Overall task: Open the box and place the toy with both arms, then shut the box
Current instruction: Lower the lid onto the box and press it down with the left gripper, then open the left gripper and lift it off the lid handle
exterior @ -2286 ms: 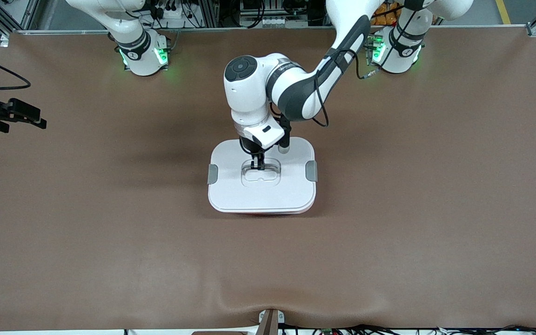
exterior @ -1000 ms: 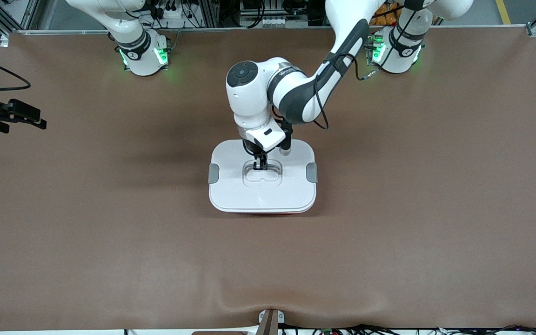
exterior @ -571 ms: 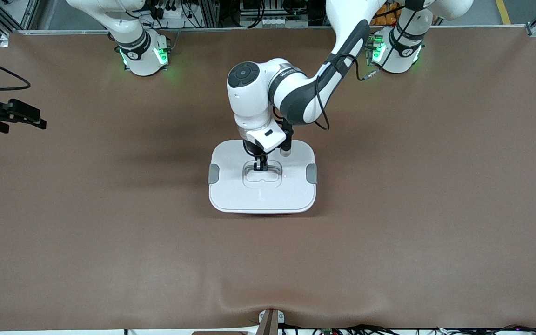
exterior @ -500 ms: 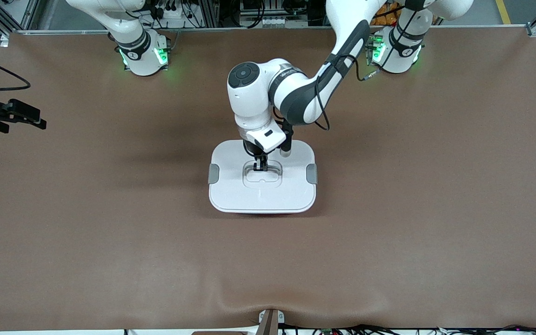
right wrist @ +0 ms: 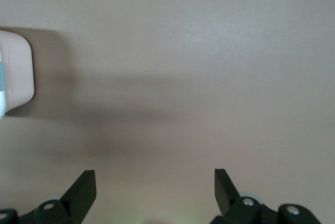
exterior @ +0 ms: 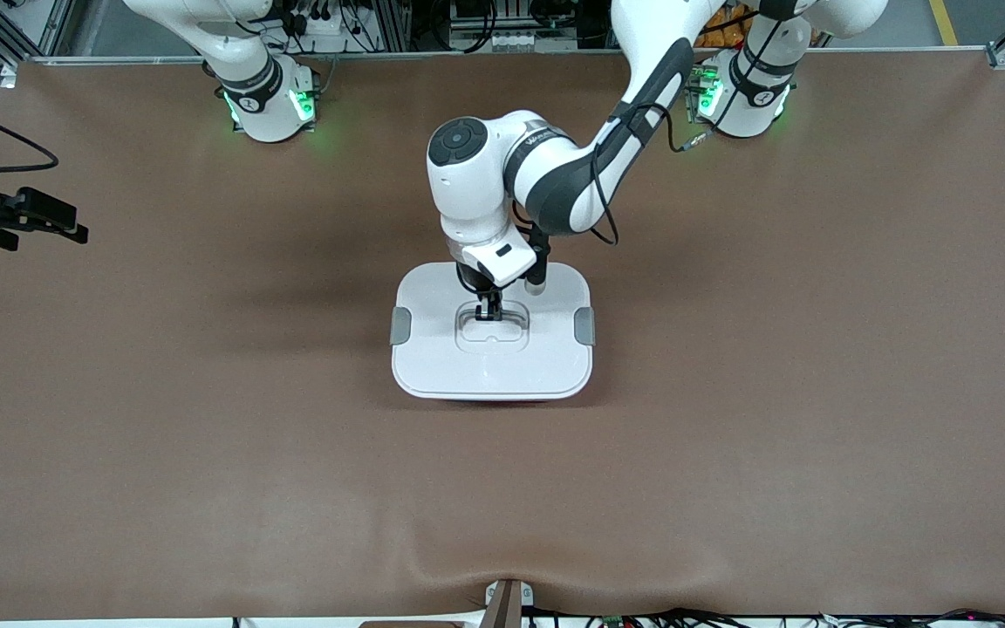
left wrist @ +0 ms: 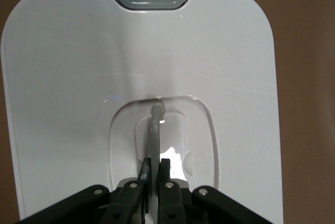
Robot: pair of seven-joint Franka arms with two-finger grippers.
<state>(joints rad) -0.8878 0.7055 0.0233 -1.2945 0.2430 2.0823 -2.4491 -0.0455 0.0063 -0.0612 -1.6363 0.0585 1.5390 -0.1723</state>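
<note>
Box [exterior: 492, 366] sits mid-desk with its white lid [exterior: 433, 296] on and flat, so we judge we're at the tail end: lid seated, toy not visible anywhere, presumably inside, though we can't confirm through the lid. Left claw [exterior: 488, 314] is down in the lid's centre recess, fingers pinched narrow on the thin handle [left wrist: 155, 130]; the left wrist view shows the bar between the tips. Both grey clips [exterior: 399, 325] sit at the lid's two short ends; whether they're latched we can't tell. What's left, as we read it: let go of the handle, lift clear, maybe press the clips. Right claw [right wrist: 154, 190] hangs spread wide and empty over bare desk [exterior: 206, 392] toward the right arm's end, waiting. Room is generous: open desk on every side of the box, which is well apart from every desk edge, nothing else near.
</note>
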